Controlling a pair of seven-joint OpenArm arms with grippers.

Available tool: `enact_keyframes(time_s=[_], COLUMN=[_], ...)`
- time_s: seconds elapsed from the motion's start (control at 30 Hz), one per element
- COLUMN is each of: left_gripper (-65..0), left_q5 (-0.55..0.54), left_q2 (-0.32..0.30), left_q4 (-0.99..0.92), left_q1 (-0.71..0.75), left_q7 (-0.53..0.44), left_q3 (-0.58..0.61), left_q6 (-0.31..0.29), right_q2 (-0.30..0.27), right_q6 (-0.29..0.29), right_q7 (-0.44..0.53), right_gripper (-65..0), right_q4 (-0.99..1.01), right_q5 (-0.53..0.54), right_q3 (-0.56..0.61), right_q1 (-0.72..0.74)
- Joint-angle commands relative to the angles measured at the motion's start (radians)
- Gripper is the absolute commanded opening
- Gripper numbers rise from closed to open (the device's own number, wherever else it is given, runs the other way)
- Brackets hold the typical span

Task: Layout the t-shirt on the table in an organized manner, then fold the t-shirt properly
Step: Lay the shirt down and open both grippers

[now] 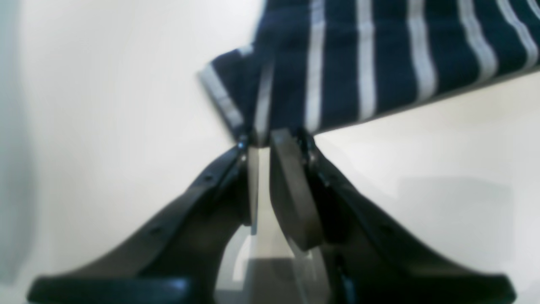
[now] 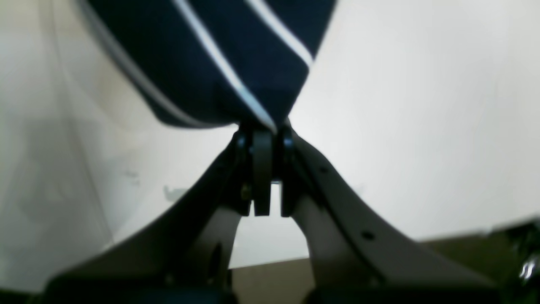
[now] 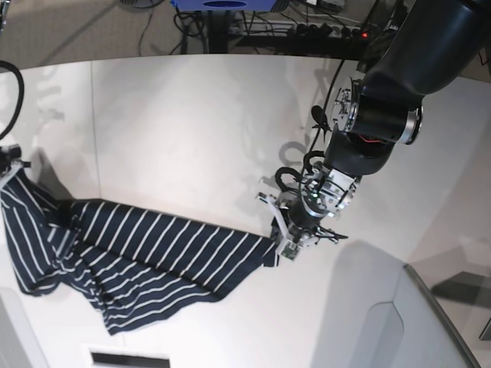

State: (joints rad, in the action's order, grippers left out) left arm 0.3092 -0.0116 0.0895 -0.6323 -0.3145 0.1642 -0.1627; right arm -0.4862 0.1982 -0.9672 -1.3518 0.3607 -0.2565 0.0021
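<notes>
The dark navy t-shirt [image 3: 138,245] with thin white stripes lies stretched across the front left of the white table [image 3: 192,123]. My left gripper [image 3: 282,244] is part open at its right-hand corner, low over the tabletop. In the left wrist view the fingers of the left gripper [image 1: 270,139] stand nearly together at a hemmed corner of the t-shirt, not pinching it. My right gripper [image 3: 11,162] is at the table's left edge with the cloth's other end raised. Seen from the right wrist, the right gripper [image 2: 263,131] is shut on a fold of the t-shirt [image 2: 202,55] hanging above the table [image 2: 422,105].
A thin seam line [image 3: 93,123] runs across the tabletop at the left. Beyond the curved far edge sit cables and a blue object [image 3: 222,4]. A raised white panel [image 3: 368,322] stands at the front right, and a dark slot [image 3: 130,359] is at the front edge.
</notes>
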Motion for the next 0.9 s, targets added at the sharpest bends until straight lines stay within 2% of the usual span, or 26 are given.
enact_keyframes(time_s=[0.0, 0.07, 0.13, 0.17, 0.23, 0.33, 0.4, 0.47, 0.5, 0.57, 0.63, 0.7, 0.77, 0.8, 0.87], left_gripper=[-56.6, -56.8, -56.8, -56.8, -56.8, -56.8, -56.8, -56.9, -57.9, -63.7, -65.0, -65.0, -65.0, -65.0, -65.0], left_q5=[0.015, 0.014, 0.012, -0.002, -0.072, -0.242, -0.331, -0.402, -0.43, -0.466, -0.505, -0.554, -0.601, -0.617, -0.631], left_q2=[-0.014, -0.026, -0.046, -0.057, -0.084, -0.139, -0.176, -0.218, -0.238, -0.273, -0.305, -0.342, -0.376, -0.391, -0.423], left_q4=[-0.001, -0.001, -0.001, -0.001, -0.001, 0.0, 0.0, 0.026, 0.072, 0.178, 0.342, 0.54, 0.726, 0.806, 0.967], left_q1=[-0.01, -0.01, -0.01, -0.01, -0.01, -0.01, -0.004, 0.024, 0.047, 0.118, 0.196, 0.269, 0.334, 0.36, 0.409], left_q7=[0.059, 0.059, 0.059, 0.059, 0.059, 0.059, 0.059, 0.059, 0.059, 0.07, 0.119, 0.189, 0.254, 0.283, 0.337], left_q3=[-0.001, -0.002, -0.004, -0.004, -0.004, -0.001, 0.007, 0.007, 0.005, -0.001, -0.002, -0.002, -0.004, -0.004, -0.004], left_q6=[0.007, 0.007, 0.007, 0.007, 0.001, -0.002, -0.005, -0.044, -0.076, -0.099, -0.099, -0.097, -0.096, -0.087, -0.039], right_q2=[-0.026, -0.024, -0.026, -0.027, -0.03, -0.026, -0.022, -0.004, 0.016, 0.037, 0.062, 0.108, 0.168, 0.192, 0.243], right_q6=[-0.042, -0.135, -0.217, -0.253, -0.296, -0.332, -0.346, -0.336, -0.3, -0.182, -0.052, 0.028, 0.066, 0.071, 0.079], right_q7=[0.027, 0.064, 0.093, 0.101, 0.107, 0.107, 0.107, 0.113, 0.129, 0.175, 0.208, 0.218, 0.221, 0.224, 0.287], right_gripper=[-64.7, -63.5, -55.5, -49.2, -37.7, -23.0, -19.8, -19.8, -20.4, -25.2, -35.4, -49.4, -62.0, -64.5, -63.8], right_q4=[0.005, 0.033, 0.056, 0.059, 0.058, 0.019, -0.045, -0.145, -0.197, -0.257, -0.249, -0.151, -0.007, 0.067, 0.216], right_q5=[-0.005, -0.005, -0.005, -0.005, -0.005, -0.005, -0.005, -0.004, -0.004, -0.004, -0.004, -0.004, -0.004, -0.004, -0.004], right_q3=[-0.014, -0.01, -0.011, -0.014, -0.014, -0.011, -0.011, -0.004, 0.018, 0.096, 0.199, 0.283, 0.328, 0.34, 0.369], right_q1=[0.02, 0.02, 0.02, 0.02, 0.02, 0.029, 0.029, 0.028, 0.028, 0.035, 0.101, 0.178, 0.275, 0.313, 0.39])
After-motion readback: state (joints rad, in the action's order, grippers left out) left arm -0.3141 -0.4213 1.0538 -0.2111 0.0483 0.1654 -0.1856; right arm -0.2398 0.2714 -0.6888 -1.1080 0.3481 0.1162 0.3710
